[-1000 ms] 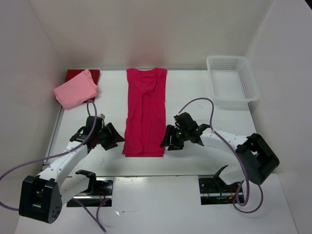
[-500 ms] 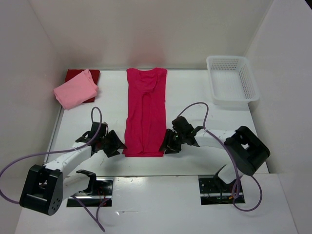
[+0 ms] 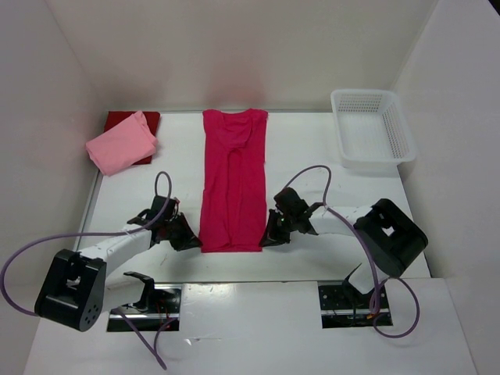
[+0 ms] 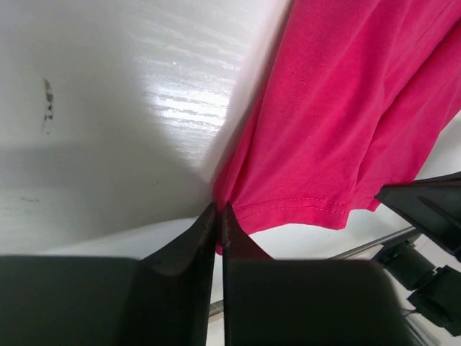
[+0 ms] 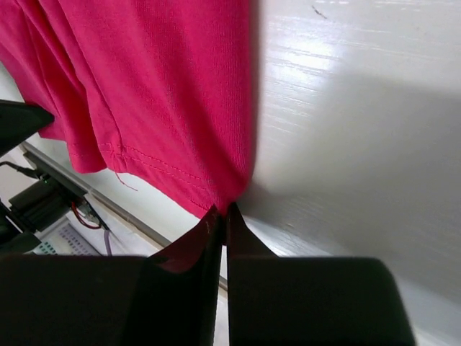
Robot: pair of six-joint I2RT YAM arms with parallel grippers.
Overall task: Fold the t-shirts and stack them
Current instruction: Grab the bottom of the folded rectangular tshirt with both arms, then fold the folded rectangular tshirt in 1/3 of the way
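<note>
A magenta-crimson t-shirt (image 3: pixel 233 178) lies on the table as a long narrow strip, collar at the far end. My left gripper (image 3: pixel 193 243) is shut on its near left hem corner (image 4: pixel 229 203). My right gripper (image 3: pixel 268 240) is shut on the near right hem corner (image 5: pixel 229 196). A folded light pink t-shirt (image 3: pixel 121 143) lies at the far left on top of a folded dark red t-shirt (image 3: pixel 148 119).
A white mesh basket (image 3: pixel 373 127) stands at the far right of the table (image 3: pixel 312 148). White walls close the left, back and right. Purple cables loop from both arms. The table's near edge runs just below the hem.
Both grippers lowered to the hem corners of the magenta-crimson t-shirt and closed on them. The shirt itself has barely moved.
</note>
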